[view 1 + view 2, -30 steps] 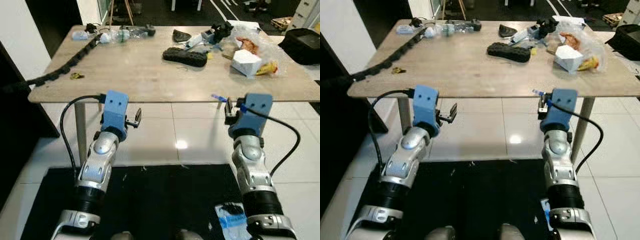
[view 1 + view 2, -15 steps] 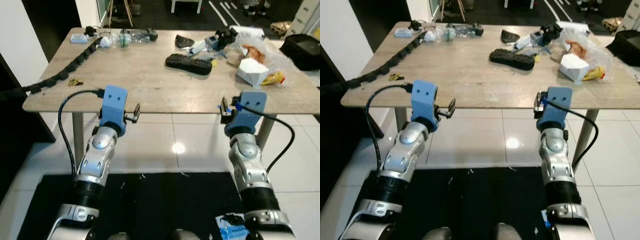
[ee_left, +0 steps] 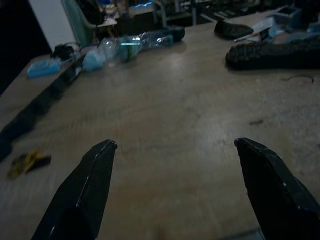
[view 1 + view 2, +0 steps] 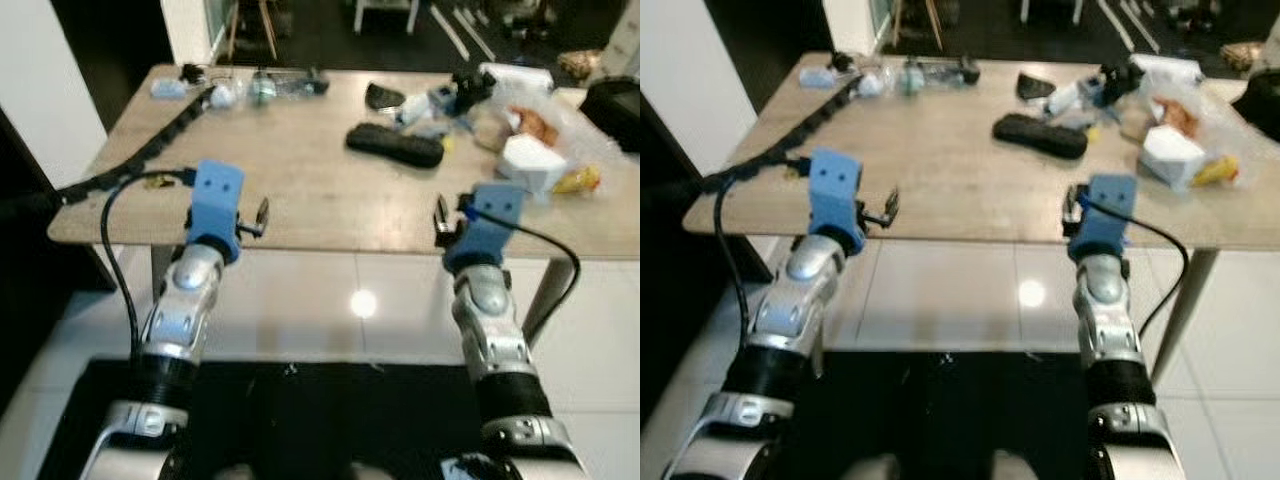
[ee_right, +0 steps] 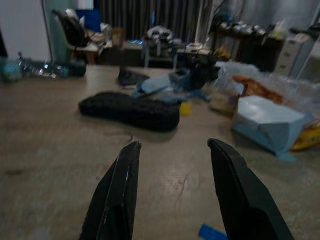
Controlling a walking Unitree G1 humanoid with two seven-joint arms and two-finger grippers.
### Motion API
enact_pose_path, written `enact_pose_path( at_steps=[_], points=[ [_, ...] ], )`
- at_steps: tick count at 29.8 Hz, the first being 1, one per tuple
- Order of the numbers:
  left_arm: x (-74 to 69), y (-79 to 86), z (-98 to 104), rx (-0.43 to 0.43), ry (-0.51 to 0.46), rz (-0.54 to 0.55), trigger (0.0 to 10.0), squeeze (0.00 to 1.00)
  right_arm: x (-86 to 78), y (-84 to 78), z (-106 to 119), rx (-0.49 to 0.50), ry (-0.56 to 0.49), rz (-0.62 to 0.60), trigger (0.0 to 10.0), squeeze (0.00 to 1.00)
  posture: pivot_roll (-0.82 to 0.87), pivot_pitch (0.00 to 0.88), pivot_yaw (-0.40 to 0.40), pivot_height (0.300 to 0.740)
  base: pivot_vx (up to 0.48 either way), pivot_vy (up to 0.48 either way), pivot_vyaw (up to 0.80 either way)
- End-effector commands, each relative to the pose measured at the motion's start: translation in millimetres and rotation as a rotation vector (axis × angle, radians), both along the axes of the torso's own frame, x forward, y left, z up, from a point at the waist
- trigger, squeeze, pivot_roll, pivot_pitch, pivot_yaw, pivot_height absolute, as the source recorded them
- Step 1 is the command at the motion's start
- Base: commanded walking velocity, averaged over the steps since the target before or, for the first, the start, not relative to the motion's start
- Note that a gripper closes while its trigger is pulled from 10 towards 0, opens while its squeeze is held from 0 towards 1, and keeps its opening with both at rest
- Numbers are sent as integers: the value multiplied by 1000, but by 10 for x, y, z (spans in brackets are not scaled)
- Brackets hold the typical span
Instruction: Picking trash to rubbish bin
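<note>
The trash lies in a heap at the far right of the tabletop (image 4: pixel 300 190): a white paper box (image 5: pixel 267 122) wrapped about by crumpled clear plastic (image 4: pixel 560 120) with a yellow scrap (image 4: pixel 585 180) beside it, and a long black tread-like piece (image 5: pixel 130 110) just left of that heap, its long axis running across my front from left to right. The heap sits ahead and to the right, the black piece ahead and to the left, of my right fingers (image 5: pixel 172 195), which hover at the near edge of the tabletop, spread apart with nothing between them. My left fingers (image 3: pixel 177 187) hang over the near left edge, likewise wide open and empty; ahead of them at the far side lie a clear plastic bottle (image 3: pixel 132 45) and a light blue crumpled bit (image 3: pixel 92 57), and a small yellow scrap (image 3: pixel 27 162) sits close by near a black segmented cable chain (image 4: pixel 150 90). I judge my right arm the nearer one to the box and plastic, and it would need a forward reach angled rightward; no rubbish bin can be made out from here
</note>
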State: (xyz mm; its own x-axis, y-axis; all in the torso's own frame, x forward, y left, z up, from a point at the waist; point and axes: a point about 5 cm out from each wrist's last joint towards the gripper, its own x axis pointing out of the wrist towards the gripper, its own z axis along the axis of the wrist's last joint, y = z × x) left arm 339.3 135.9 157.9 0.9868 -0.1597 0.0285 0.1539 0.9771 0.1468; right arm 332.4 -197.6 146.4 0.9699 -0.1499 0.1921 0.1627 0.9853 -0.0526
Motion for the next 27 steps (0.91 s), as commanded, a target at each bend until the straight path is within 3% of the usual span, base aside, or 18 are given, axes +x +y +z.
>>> enact_pose_path(
  at_steps=[1,12,19,27],
  points=[
    [-15,2,-48,-2,23,0,10000,0,-14,-4,-21,19,2,-6,10000,0,-57,0,-14,740,281,0,0],
    [-39,-11,-67,9,27,-18,10000,0,-48,48,-90,23,40,7,10000,0,-75,4,-14,740,277,0,0],
    [-95,-41,-104,14,35,-29,10000,0,-78,22,-85,4,46,14,10000,0,-86,30,-16,740,277,0,-674],
    [-116,-64,-97,19,34,-35,10000,0,-100,14,-88,-7,51,15,10000,0,-88,39,-19,740,276,0,0]
  ],
)
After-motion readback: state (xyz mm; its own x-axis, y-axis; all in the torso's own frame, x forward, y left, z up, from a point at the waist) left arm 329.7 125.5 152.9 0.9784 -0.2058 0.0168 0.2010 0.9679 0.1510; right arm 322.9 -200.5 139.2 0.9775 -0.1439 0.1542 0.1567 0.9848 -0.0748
